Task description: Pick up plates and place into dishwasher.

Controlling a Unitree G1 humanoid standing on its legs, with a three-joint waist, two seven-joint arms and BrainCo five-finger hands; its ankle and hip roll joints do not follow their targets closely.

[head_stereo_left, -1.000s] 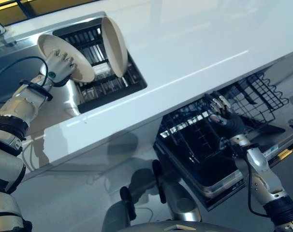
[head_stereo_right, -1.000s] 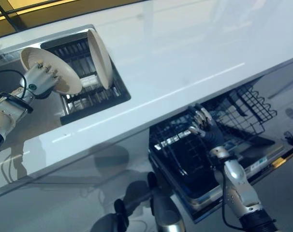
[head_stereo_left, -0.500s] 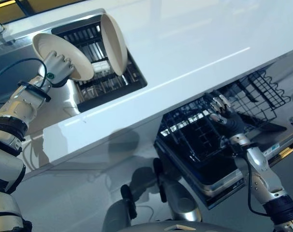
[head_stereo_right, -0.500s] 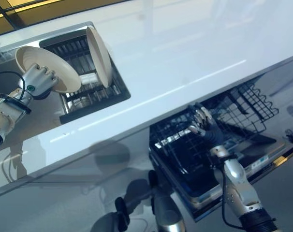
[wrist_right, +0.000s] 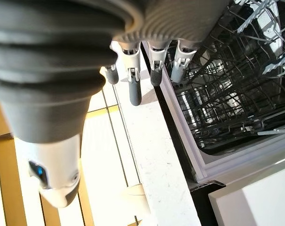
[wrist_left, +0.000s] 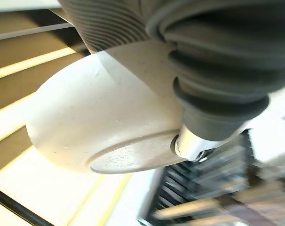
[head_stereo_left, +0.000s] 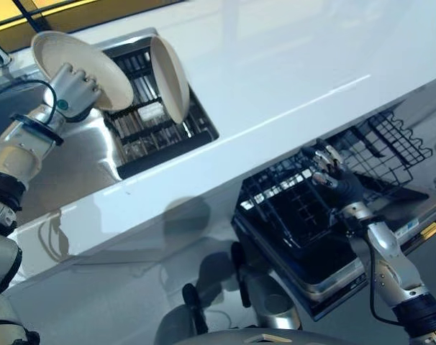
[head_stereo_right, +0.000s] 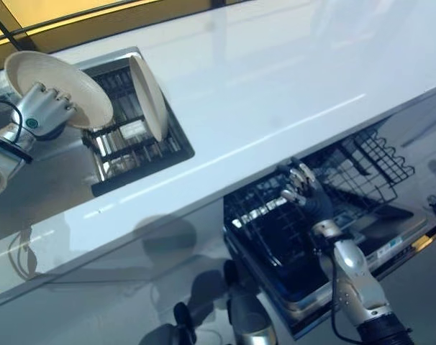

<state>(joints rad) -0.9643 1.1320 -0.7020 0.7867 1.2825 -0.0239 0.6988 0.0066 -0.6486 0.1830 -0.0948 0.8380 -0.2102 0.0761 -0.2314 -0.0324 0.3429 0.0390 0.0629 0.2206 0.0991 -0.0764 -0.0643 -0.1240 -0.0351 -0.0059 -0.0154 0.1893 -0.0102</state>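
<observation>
A cream plate (head_stereo_left: 78, 52) is held tilted in the air at the far left, above the sink's edge, with my left hand (head_stereo_left: 68, 89) shut on its underside and rim. In the left wrist view the plate's pale underside (wrist_left: 100, 117) sits right against the hand. A second cream plate (head_stereo_left: 169, 77) stands on edge in the black drying rack (head_stereo_left: 160, 126) set in the sink. My right hand (head_stereo_left: 330, 177) hovers open over the dishwasher's dark wire rack (head_stereo_left: 290, 208), holding nothing; its straight fingers (wrist_right: 134, 82) show in the right wrist view.
A long white counter (head_stereo_left: 290, 72) runs between the sink and the dishwasher. The dishwasher door (head_stereo_left: 347, 269) is folded down with the lower rack pulled out over it. A steel sink surround (head_stereo_left: 81, 165) lies left of the drying rack.
My left hand has lifted the plate straight up, away from the drying rack. The right hand has stayed over the dishwasher rack.
</observation>
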